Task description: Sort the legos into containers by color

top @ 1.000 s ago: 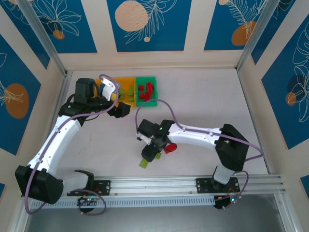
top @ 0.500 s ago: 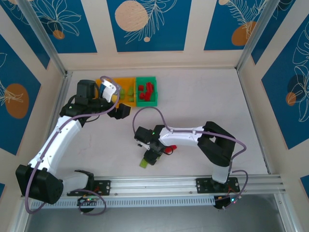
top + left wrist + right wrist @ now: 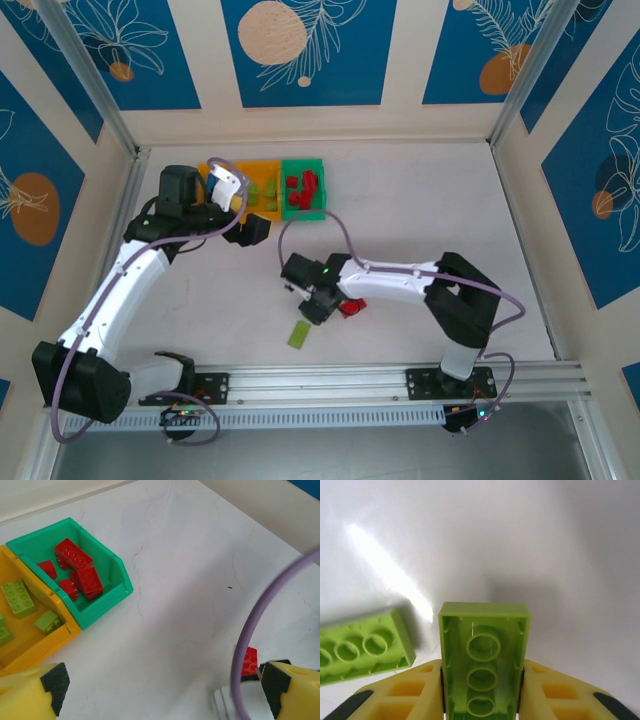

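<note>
Red legos (image 3: 89,580) in green bin (image 3: 106,605)

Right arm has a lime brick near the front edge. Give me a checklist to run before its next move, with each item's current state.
1. Grip: right end effector is shut on the held lime brick, which sits squarely: ok.
2. Loose lime brick lies on the table, apart from the held one: ok.
3. Orange-yellow bin already holds lime bricks and has room: ok.
4. Green bin holds only red: ok.
5. Route to the bins: left end effector, open and empty, sits just in front of them and may block: not ok.
6. Height of the held brick above the table: cannot tell.
</note>
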Motion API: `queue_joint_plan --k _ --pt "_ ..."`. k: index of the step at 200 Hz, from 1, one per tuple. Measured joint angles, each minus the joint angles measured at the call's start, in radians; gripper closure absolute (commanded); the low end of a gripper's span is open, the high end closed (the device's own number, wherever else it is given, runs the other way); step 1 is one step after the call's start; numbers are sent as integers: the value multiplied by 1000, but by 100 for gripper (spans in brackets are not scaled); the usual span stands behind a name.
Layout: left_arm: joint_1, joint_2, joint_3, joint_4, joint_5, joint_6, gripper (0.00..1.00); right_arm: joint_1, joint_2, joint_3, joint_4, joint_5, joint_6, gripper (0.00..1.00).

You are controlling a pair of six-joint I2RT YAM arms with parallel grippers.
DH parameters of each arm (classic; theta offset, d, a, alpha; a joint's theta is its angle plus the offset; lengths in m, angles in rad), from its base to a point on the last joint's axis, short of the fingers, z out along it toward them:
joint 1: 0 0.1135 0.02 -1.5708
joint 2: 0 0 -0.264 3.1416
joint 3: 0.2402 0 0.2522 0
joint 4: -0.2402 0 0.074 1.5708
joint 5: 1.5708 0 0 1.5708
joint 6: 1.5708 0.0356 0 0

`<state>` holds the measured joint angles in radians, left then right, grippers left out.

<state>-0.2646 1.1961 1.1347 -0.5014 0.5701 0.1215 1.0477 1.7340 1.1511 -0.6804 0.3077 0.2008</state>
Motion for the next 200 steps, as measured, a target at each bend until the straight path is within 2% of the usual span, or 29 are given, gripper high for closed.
queue_joint_plan --k 25,52,95,121,158,170,200 --pt "-2 -26 0 1 -3 -15 0 -94 -60 60 89 -20 30 65" --pt "-7 -51 1 2 -13 -20 0 -188 -36 184 231 -45 61 65" --pt "-13 -65 2 -4 -90 -58 0 -287 233 526 404 -76 71 65" --pt "-13 -53 23 -49 -154 -87 0 -311 472 814 388 -80 56 63" --pt "-13 -47 27 -86 -202 -124 0 -316 735 1205 251 -80 24 44" --pt "-13 -47 27 -95 -212 -132 0 -316 764 1261 212 -81 20 40" --pt "-13 -47 28 -105 -228 -144 0 -316 756 1281 161 -96 14 39"
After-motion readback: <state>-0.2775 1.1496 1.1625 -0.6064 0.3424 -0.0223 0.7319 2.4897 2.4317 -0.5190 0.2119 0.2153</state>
